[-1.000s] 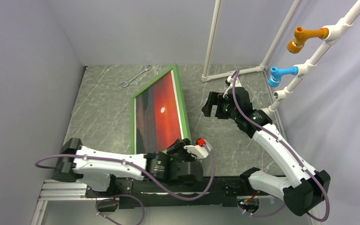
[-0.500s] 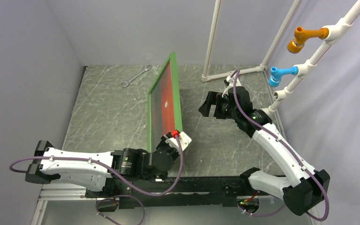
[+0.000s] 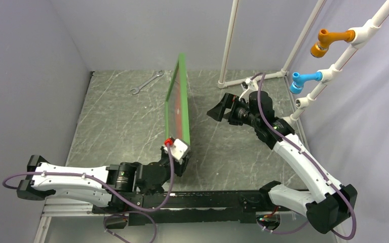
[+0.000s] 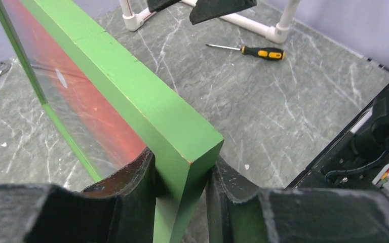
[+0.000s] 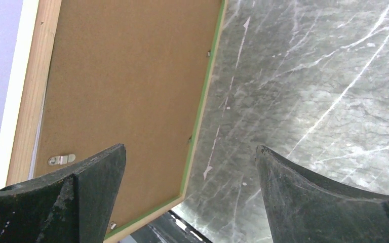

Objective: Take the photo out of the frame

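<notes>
The green frame (image 3: pixel 183 96) stands nearly upright on edge in the middle of the table. The red-orange photo (image 3: pixel 176 109) shows in its left face, also in the left wrist view (image 4: pixel 81 96). My left gripper (image 3: pixel 178 154) is shut on the frame's near corner (image 4: pixel 182 152). My right gripper (image 3: pixel 218 109) is open and empty, just right of the frame, facing its back. The right wrist view shows the brown backing board (image 5: pixel 126 91) inside the frame's wood-coloured rail (image 5: pixel 30 101), with a small metal clip (image 5: pixel 61 160).
A wrench (image 3: pixel 146 83) lies at the far left of the table. A black and yellow screwdriver (image 4: pixel 256 51) lies near the white pipe stand (image 3: pixel 250 79) at the far right. Orange (image 3: pixel 329 40) and blue (image 3: pixel 304 79) fittings hang on the right rack.
My left gripper has tipped the frame from lying slanted to nearly upright, and its arm has drawn back left. My right gripper has moved left toward the frame's back.
</notes>
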